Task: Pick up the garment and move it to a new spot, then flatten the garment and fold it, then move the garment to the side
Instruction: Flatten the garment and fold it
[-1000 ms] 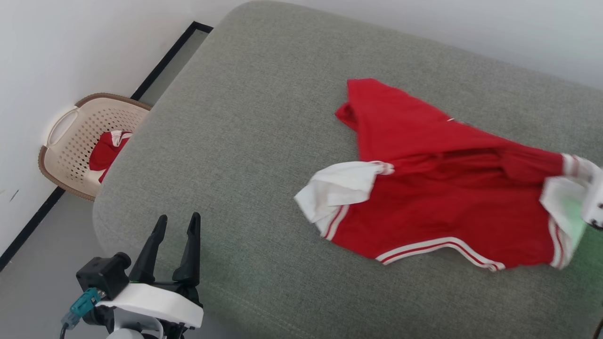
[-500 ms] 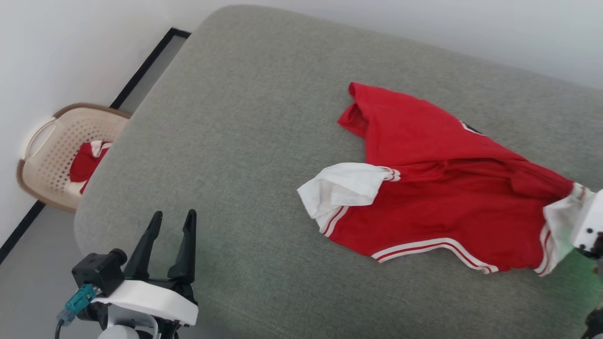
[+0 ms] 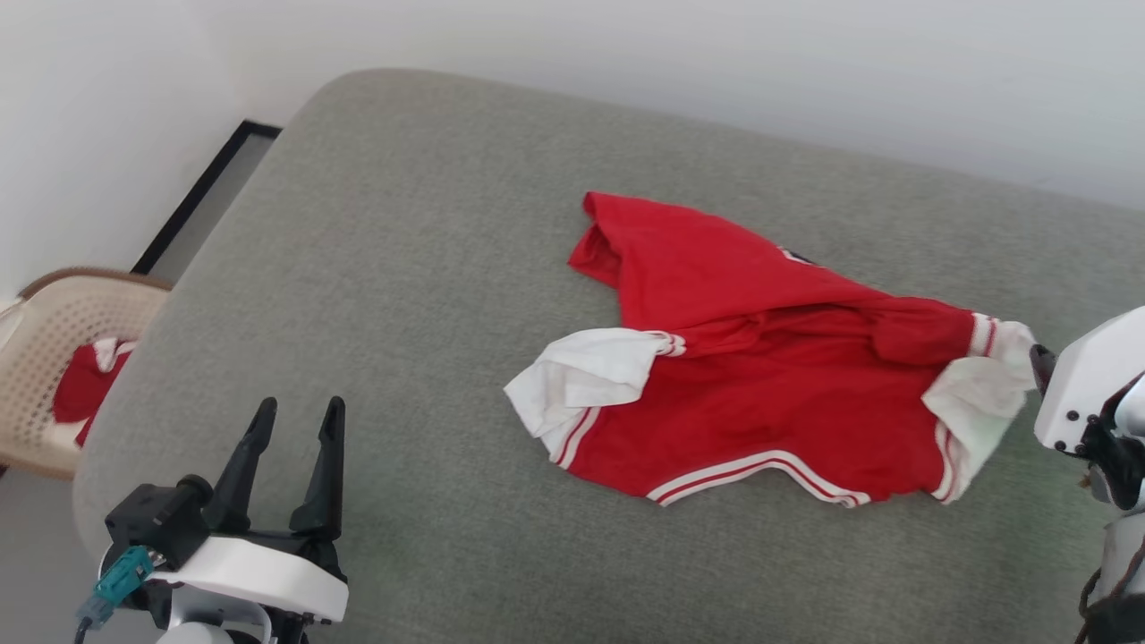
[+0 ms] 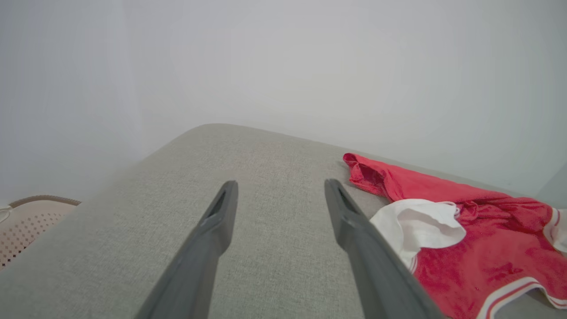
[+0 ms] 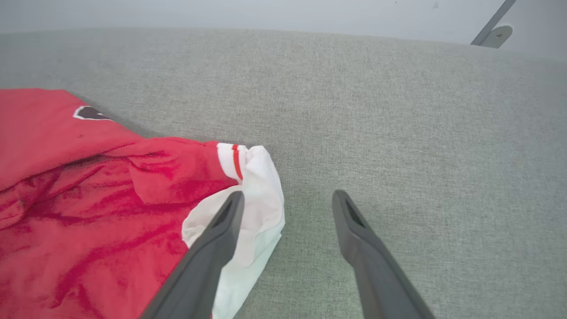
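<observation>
The garment [image 3: 760, 394] is a red jersey with white sleeves and striped trim. It lies crumpled and partly folded over itself on the grey cushion [image 3: 420, 268]. My right gripper [image 5: 288, 197] stands open at the garment's right white sleeve [image 5: 261, 195], with bare cushion between its fingers. Its left finger lies over the sleeve's edge. In the head view the right arm's white wrist housing [image 3: 1082, 385] sits at the right edge beside that sleeve. My left gripper [image 3: 300, 416] is open over the cushion's front left, well apart from the garment [image 4: 487, 248].
A beige perforated basket [image 3: 54, 340] stands on the floor left of the cushion, with another red and white cloth [image 3: 80, 394] inside. White walls border the far side. The cushion's left half [image 4: 266, 168] is bare fabric.
My right gripper has opened and let go of the white sleeve, which now rests on the cushion. The head view has shifted, so everything sits further left. The left gripper stays open.
</observation>
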`<state>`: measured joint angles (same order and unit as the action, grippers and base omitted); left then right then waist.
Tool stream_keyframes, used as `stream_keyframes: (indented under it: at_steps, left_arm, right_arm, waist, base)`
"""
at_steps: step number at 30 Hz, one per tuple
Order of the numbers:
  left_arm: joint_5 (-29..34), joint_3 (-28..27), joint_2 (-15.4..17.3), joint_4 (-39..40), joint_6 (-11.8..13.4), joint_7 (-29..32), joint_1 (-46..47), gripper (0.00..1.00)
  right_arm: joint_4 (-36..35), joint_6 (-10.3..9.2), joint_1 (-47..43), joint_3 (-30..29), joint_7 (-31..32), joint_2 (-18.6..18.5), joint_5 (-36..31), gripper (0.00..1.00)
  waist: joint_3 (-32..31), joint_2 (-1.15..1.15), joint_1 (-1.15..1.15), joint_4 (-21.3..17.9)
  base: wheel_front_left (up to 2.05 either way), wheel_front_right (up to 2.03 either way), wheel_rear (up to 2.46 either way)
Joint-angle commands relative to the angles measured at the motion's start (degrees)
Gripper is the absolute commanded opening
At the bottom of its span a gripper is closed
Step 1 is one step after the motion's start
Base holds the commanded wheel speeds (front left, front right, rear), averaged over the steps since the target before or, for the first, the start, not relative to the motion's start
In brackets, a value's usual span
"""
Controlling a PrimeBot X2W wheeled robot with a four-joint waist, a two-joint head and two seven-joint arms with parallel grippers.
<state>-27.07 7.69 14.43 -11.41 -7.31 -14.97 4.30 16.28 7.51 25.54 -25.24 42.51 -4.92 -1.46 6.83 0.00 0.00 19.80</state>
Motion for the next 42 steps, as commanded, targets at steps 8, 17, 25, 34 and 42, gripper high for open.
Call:
stream_keyframes:
  at_steps: [8, 17, 25, 34, 42]
  left_arm:
    - [1.71, -0.68, 1.40, 2.86, -0.18, -0.28, -0.86, 1.00]
    - [2.86, -1.46, 2.19, 4.66, -0.17, -0.28, -1.20, 1.00]
    - [2.79, -0.78, 3.46, 5.06, -0.17, -0.28, -0.95, 1.00]
    - [1.18, 5.45, 8.70, 3.37, -0.18, 0.08, 0.25, 1.00]
    - [0.61, 13.49, 15.50, 0.98, -0.17, 8.14, 5.37, 1.00]
  right_arm:
    - [-10.63, -0.04, -6.16, 3.69, -3.17, 1.16, 5.31, 1.00]
    - [-18.40, -0.04, -12.23, 7.03, -9.80, 1.88, 8.38, 1.00]
    - [-22.56, -0.04, -16.69, 10.77, -19.35, 2.01, 8.34, 1.00]
    - [-23.88, -0.04, -20.40, 13.83, -32.49, 1.98, 7.59, 1.00]
    - [-22.43, -0.04, -21.51, 14.13, -37.28, 2.01, 8.97, 1.00]
  waist:
    - [-1.71, 0.00, 0.00, -3.88]
    - [-2.27, 0.00, 0.00, -7.62]
    - [-2.43, 0.00, 0.00, -11.18]
    - [-1.20, 0.00, 0.00, -16.53]
    - [0.82, 0.00, 0.00, -19.62]
  base:
    - [0.00, 0.00, 0.00]
    - [0.00, 0.00, 0.00]
    - [0.00, 0.00, 0.00]
    - [0.00, 0.00, 0.00]
    - [0.00, 0.00, 0.00]
